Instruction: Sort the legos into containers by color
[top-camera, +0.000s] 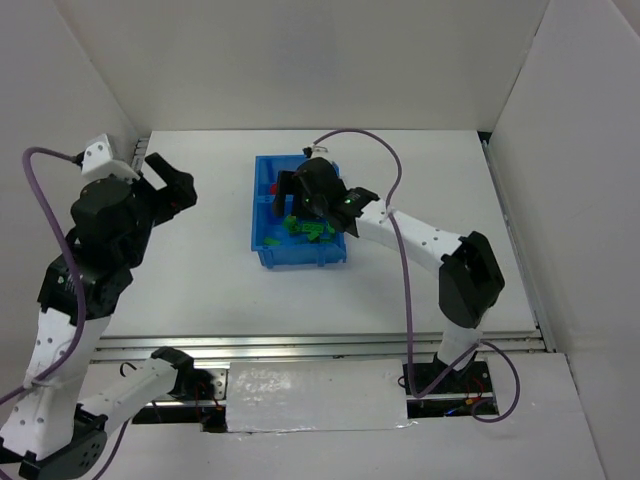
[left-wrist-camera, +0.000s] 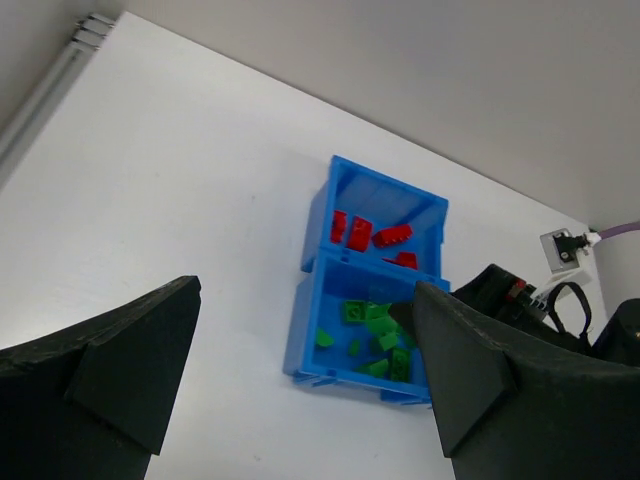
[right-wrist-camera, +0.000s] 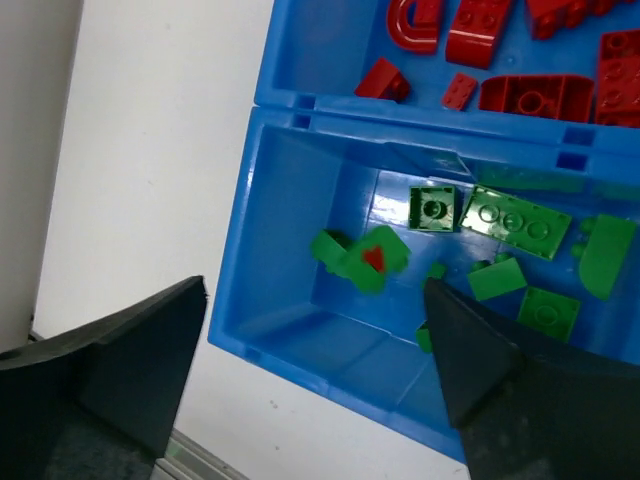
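Inside white walls (top-camera: 300, 60), a white table (top-camera: 200, 290) is carrying the blue bin (top-camera: 258, 240) at its middle. Its far compartment is holding red legos (left-wrist-camera: 362, 233), the near one green legos (right-wrist-camera: 510, 222). The right gripper (right-wrist-camera: 315, 290) is hovering over the green ones, fingers spread and gripping nothing. The left gripper (top-camera: 172, 185) is hanging well apart from the bin, fingers spread too.

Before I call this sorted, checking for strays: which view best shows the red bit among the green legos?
Right wrist: looks into that compartment, red bit on a green lego. Left wrist shows the greens tiny, top view partly under the right arm; neither shows that bit.
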